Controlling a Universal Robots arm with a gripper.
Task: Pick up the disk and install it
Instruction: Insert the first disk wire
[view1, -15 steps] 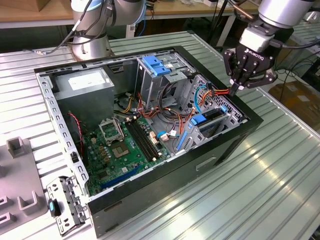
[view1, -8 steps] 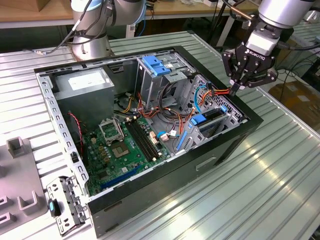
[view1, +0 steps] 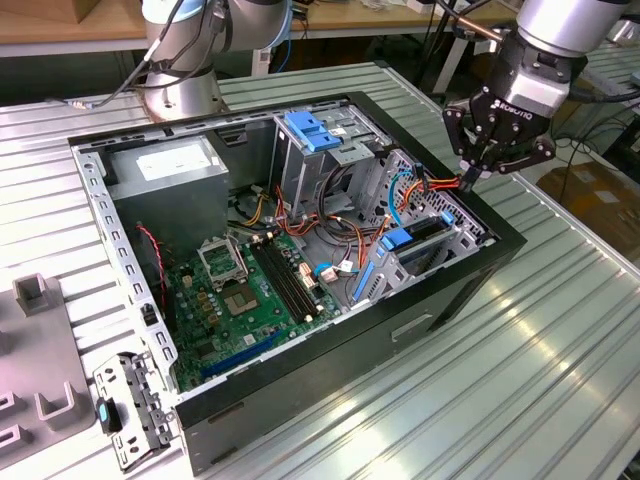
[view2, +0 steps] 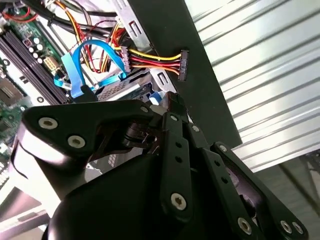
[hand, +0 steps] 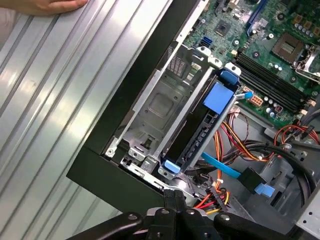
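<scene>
**Item 1: the disk** (hand: 196, 137). A rectangular dark-cased hard drive with blue plastic rails, which is sitting inside the open black computer case (view1: 470, 290). It is resting in the grey metal bay at the case corner nearest the gripper. It appears to be standing on edge with one railed side facing out of the case opening. The slot is gripping it by the rails, which probably accounts for that pose. Its long axis is running parallel to the case's long wall beside it. One blue-tabbed end is pointing at the case wall under the gripper and the other at the green motherboard (view1: 240, 300) deeper in the case.

**Item 2: the black two-finger gripper** (view1: 470, 177). It is hanging over the case rim just above the disk's outer end. Its fingers are pressing together, and nothing can be seen between them. The closed tips are probably serving as a narrow pusher or probe at the bay mouth.

**Item 3: the flat blue data cable** (view2: 95, 60) and **the red, yellow and black power wires** (view2: 150, 56). Both are lying loose in the case beside the bay, and the wires' black plug is hanging unconnected.

**Item 4: the slatted aluminium table** (view1: 560, 330). It is carrying the case.

**Item 5: a person's hand** (hand: 47, 5). It is resting on the table outside the case.
</scene>
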